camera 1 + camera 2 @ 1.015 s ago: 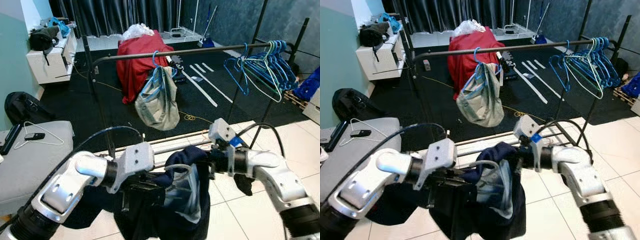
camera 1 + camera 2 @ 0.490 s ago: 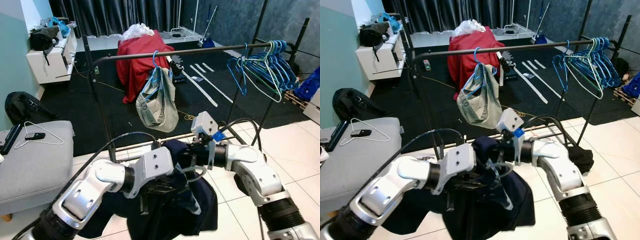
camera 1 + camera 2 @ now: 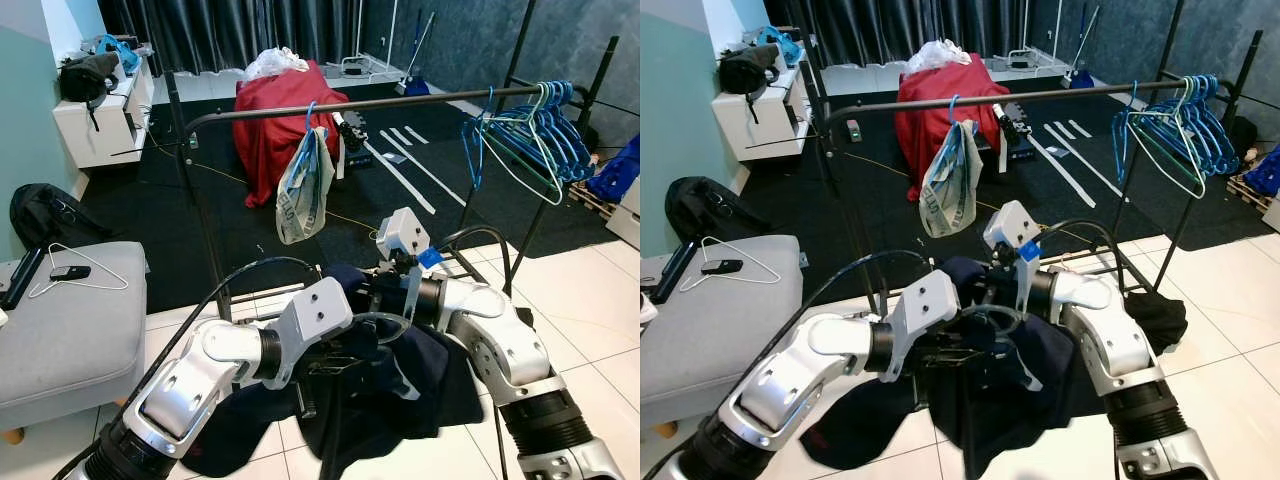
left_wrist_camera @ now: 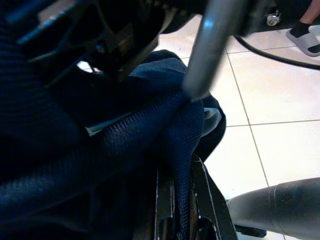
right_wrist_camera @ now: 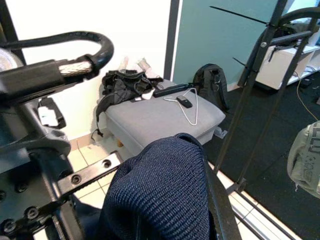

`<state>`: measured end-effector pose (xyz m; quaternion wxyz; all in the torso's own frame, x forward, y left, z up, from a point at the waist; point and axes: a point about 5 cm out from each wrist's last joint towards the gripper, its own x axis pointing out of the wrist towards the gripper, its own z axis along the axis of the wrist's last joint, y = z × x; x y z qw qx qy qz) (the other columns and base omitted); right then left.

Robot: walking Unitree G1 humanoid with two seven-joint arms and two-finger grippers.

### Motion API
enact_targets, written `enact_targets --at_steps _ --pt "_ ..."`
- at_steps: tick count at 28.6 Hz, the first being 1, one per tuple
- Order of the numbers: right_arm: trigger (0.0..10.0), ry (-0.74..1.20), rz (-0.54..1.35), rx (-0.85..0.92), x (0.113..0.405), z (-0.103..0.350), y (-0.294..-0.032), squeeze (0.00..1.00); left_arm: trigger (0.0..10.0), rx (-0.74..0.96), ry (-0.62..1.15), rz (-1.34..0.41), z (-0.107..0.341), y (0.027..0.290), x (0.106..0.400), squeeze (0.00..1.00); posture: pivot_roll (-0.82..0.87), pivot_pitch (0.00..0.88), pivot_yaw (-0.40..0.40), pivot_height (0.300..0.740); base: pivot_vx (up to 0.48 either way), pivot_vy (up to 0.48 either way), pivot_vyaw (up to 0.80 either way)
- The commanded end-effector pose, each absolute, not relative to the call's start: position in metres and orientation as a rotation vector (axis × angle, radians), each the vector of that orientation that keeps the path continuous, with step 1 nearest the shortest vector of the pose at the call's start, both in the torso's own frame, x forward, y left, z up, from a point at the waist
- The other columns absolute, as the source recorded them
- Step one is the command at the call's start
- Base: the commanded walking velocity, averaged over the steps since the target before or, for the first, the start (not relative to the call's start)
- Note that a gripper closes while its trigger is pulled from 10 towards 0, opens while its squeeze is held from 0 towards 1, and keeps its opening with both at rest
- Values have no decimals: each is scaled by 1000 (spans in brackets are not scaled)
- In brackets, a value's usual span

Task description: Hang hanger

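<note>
Below and on the near side of the black clothes rail (image 3: 380,102), both arms meet over a dark navy garment (image 3: 400,385) that hangs in a heavy bundle above the white tiled floor (image 3: 590,320). The left gripper (image 4: 175,200) has its two black fingers pressed close together with a fold of the navy knit pinched between them. The right gripper (image 3: 352,290) reaches in from the other side with the cloth draped over its fingers; whether they clamp it or merely carry it cannot be told. A pale hanger (image 3: 385,335) is tangled in the garment between the two grippers, well short of the rail. On the rail itself a blue hanger (image 3: 310,125) carries a grey-green garment (image 3: 300,195), and a cluster of empty blue hangers (image 3: 525,130) sits toward the rail's right end. Behind the rail lies a red-draped heap (image 3: 275,125); to its left, nearer the robot, stands a grey ottoman (image 3: 70,320).
</note>
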<state>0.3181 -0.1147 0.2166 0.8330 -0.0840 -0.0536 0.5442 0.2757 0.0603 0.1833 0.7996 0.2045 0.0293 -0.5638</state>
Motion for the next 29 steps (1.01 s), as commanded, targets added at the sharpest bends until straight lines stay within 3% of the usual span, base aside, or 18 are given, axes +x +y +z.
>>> enact_targets --at_steps 1,2,3,5,6,7,8,9,10,17,24,29 --pt "3490 -195 1179 -168 317 230 -107 0 0 407 95 -1207 177 59 274 0 -96 42 4 740 0 0 0" --pt "3490 -195 1179 -168 317 230 -107 0 0 407 95 -1207 177 59 274 0 -96 42 4 740 0 0 0" --pt "9255 -194 1169 -172 318 230 -108 827 0 393 90 -1214 179 60 273 0 -95 38 2 740 0 0 0" --pt "9255 -192 1160 -176 319 229 -109 827 0 378 86 -1214 180 60 273 0 -95 38 2 740 0 0 0" --pt "10000 -188 1166 -172 318 228 -109 1000 0 370 79 -1215 182 60 273 0 -95 35 4 740 0 0 0" --pt "10000 -185 1167 -172 318 228 -109 1000 0 362 77 -1217 183 60 273 0 -95 35 4 740 0 0 0" --pt "10000 -183 1160 -176 318 227 -109 745 0 347 72 -1216 185 60 273 0 -96 34 6 740 0 0 0" --pt "10000 -183 1160 -176 318 227 -109 745 0 347 72 -1216 185 60 273 0 -96 34 6 740 0 0 0" --pt "10000 -183 1146 -182 318 227 -111 0 0 331 66 -1212 189 61 274 0 -96 36 7 740 0 0 0" --pt "10000 -195 1113 -159 318 232 -124 0 0 321 62 -1194 193 68 278 0 -96 42 7 740 0 0 0" --pt "10000 0 1094 -178 309 217 -163 0 0 278 49 -1054 198 93 297 0 -103 52 3 740 0 0 0" --pt "10000 -15 1005 -164 310 218 -177 0 0 259 44 -995 202 107 305 0 -104 55 7 740 0 0 0"
